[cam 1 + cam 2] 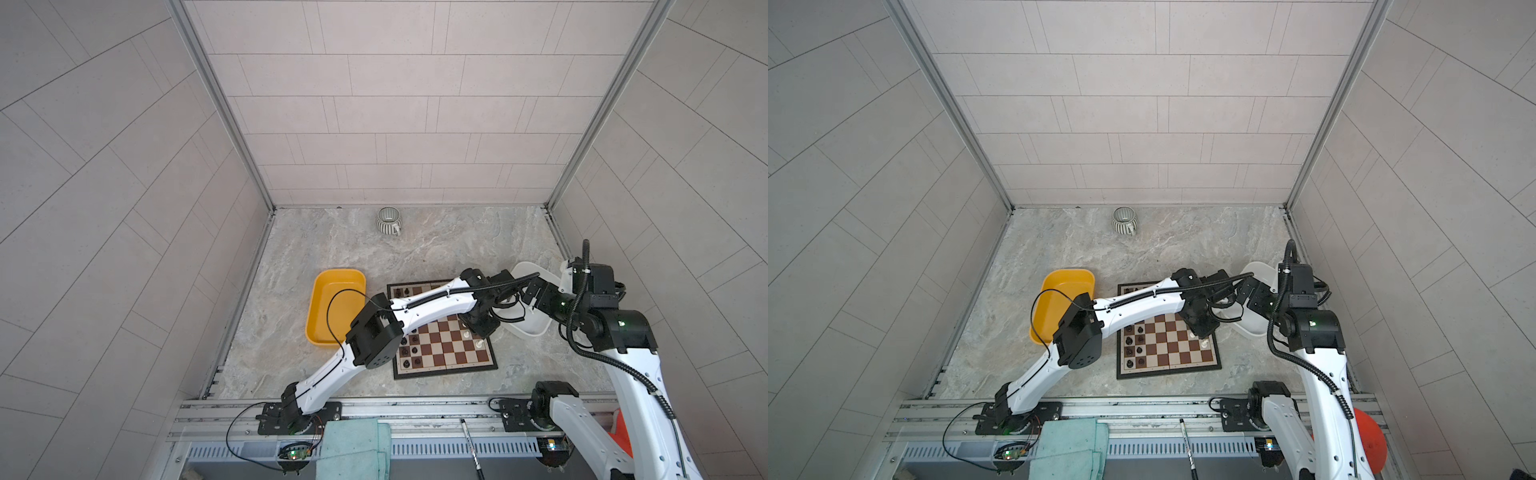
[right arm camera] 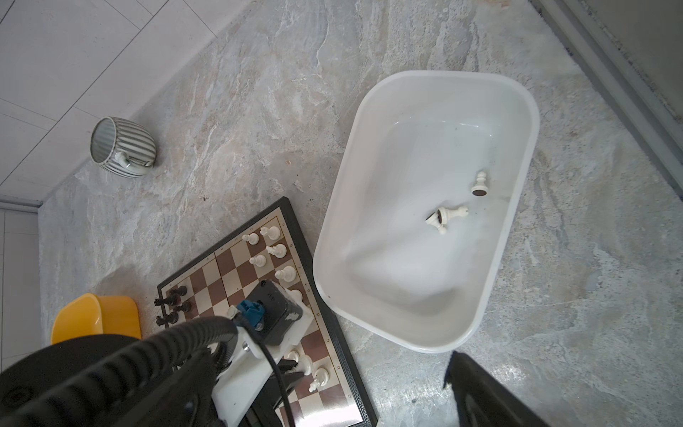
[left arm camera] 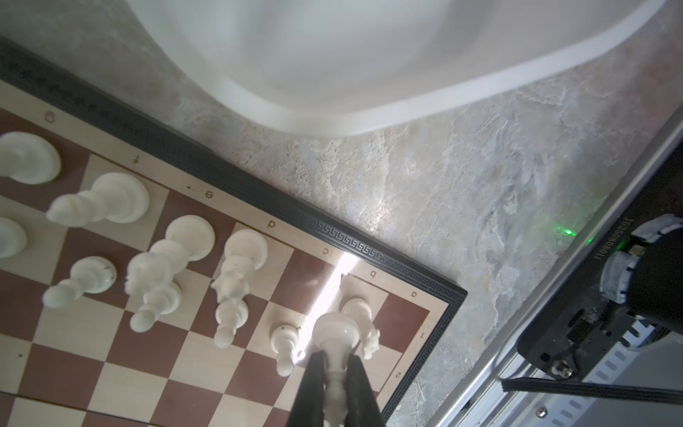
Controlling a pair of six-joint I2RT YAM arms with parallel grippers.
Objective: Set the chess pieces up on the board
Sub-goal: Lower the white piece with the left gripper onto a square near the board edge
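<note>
The left gripper's [image 3: 334,366] jaws are clamped on a white chess piece [image 3: 336,331], base down over the board's [image 3: 111,369] right edge row beside a white knight [image 3: 371,338]. The left arm [image 1: 436,305] stretches across the board. The right gripper [image 1: 530,293] hangs over the white tray [image 2: 332,258], jaws wide apart.

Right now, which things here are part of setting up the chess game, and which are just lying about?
Part of the job: board, black pieces, white pieces, the white piece in the left fingers, white tray with loose pieces.
Lying about: striped mug, yellow tray, green cloth, pen.
</note>
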